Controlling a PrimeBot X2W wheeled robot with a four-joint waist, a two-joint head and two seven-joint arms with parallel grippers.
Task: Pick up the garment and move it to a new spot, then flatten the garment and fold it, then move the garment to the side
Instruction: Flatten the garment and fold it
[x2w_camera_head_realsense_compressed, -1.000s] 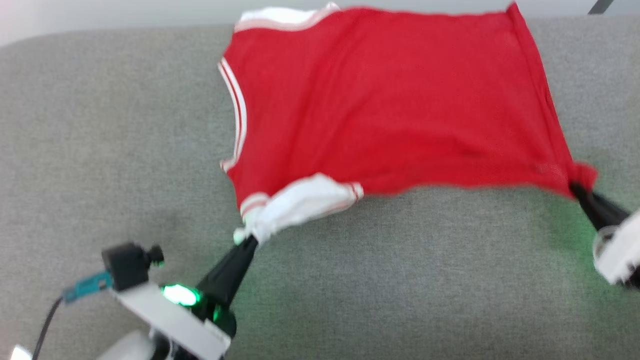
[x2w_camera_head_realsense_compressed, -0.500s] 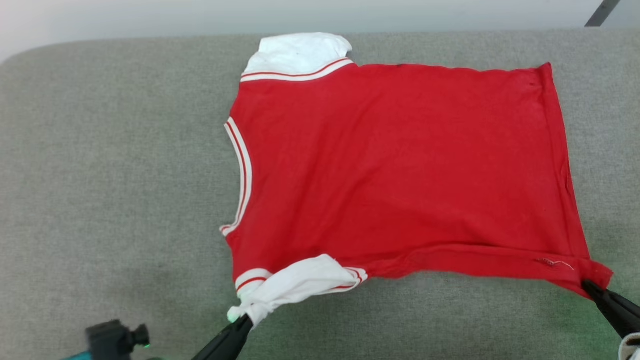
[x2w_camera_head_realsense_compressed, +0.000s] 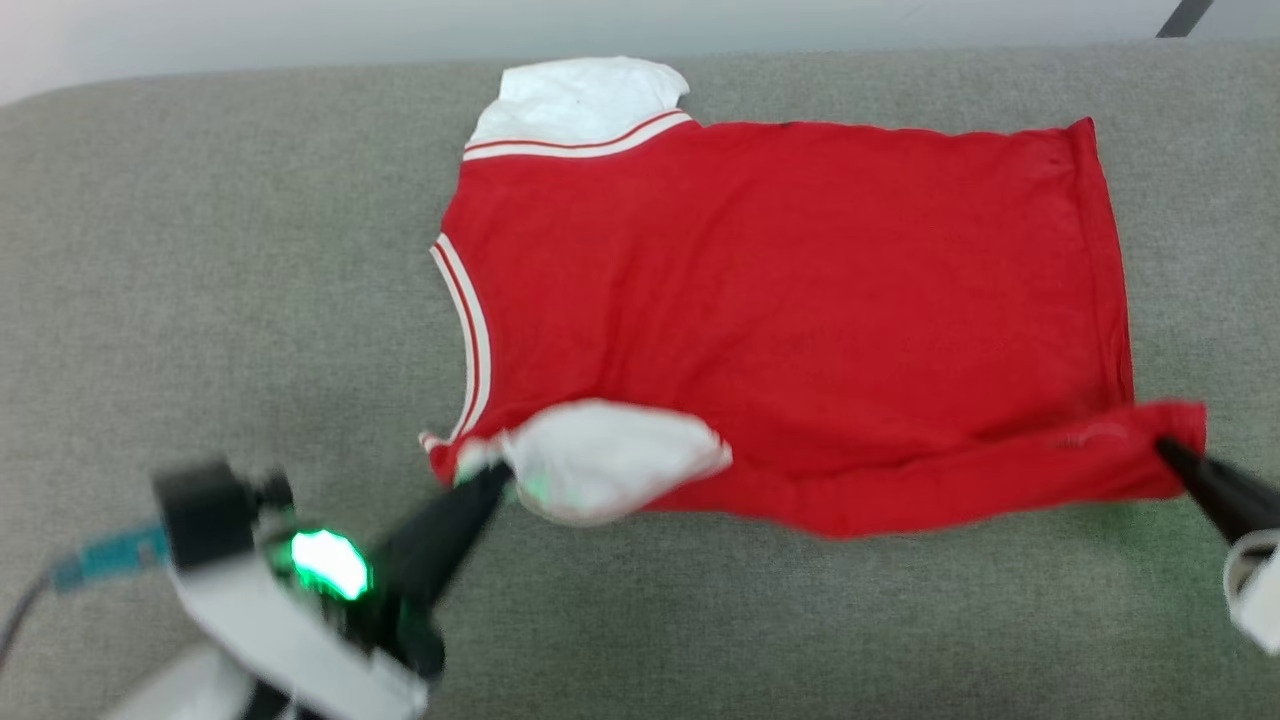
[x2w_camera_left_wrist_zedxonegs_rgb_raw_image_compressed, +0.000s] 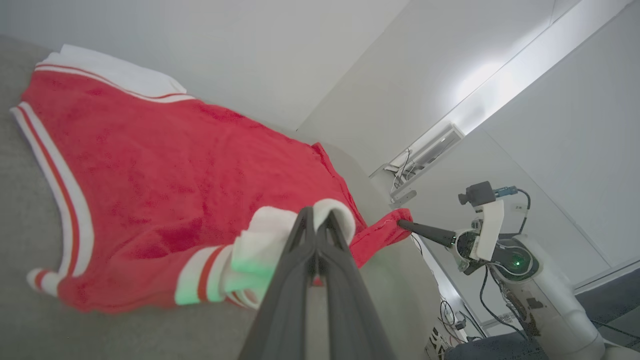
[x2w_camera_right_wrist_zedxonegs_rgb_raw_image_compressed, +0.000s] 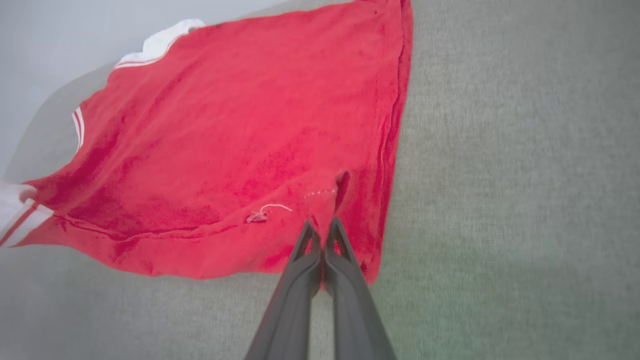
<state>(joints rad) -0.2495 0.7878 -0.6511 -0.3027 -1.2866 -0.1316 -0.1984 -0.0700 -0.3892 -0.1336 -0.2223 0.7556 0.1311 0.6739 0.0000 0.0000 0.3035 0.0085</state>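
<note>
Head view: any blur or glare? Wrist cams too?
Head view: left gripper and its green light motion-blurred, green glow on the white sleeve of the red soft-fabric jersey. Left wrist view: bright ceiling strip blown out. Right wrist view: jersey fairly sharp, faint green cast on grey cloth surface.

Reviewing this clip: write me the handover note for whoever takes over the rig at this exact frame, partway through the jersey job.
Left pincer: shut on the near white sleeve.
Right pincer: shut on the near hem corner.
Garment: spread on the grey surface, near edge lifted and turned over the body.
Done: placed and flattened; first fold apparently begun.
Left: finish folding, release, move it aside.
</note>
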